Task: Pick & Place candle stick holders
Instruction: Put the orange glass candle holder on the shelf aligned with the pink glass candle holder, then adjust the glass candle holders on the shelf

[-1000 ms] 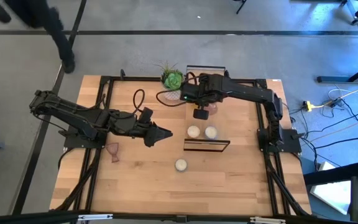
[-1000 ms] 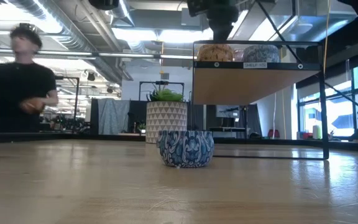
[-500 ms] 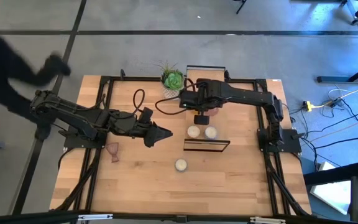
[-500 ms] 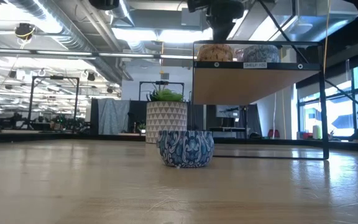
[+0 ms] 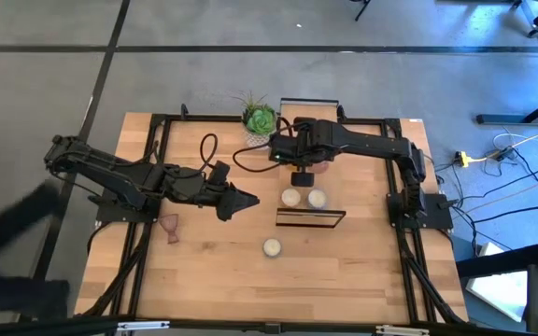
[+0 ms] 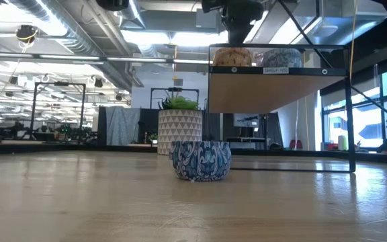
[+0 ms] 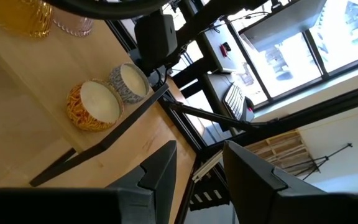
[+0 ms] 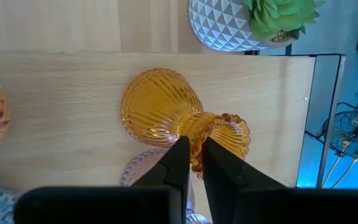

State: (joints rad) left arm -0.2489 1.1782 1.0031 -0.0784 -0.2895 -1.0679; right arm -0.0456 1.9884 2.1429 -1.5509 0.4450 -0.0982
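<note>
The amber holder [image 8: 160, 112] lies tilted on its side over the wooden top of a small black-framed shelf [image 8: 55, 81]. My right gripper [image 8: 192, 152] is shut on it and shows over the shelf in the high view [image 5: 302, 177]. One pink holder [image 8: 143, 171] sits close beside it, half hidden by my fingers. Another pink holder [image 5: 169, 227] lies on its side on the table at the left. My left gripper [image 5: 250, 199] is open and empty, hovering left of the shelf and pointing toward it. My right gripper pinches the amber holder's narrow waist [image 8: 196, 138] between its two fingers, coming from above and pointing down. The fingers lie across the holder. Its cup points one way and its scalloped foot [image 8: 232, 134] the other. I cannot tell whether it is clear of the shelf top.
Two candles in bowls [image 5: 290, 197] [image 5: 317, 198] stand on the shelf near its front edge [image 5: 311, 218]. A third, blue-patterned candle bowl [image 5: 272, 246] stands on the table before it. A green plant in a white pot [image 5: 260, 119] and a black cable [image 5: 208, 147] are at the far side.
My right gripper has shifted a little toward the table's near edge over the shelf. A person beyond the table's far left has moved along its left side.
</note>
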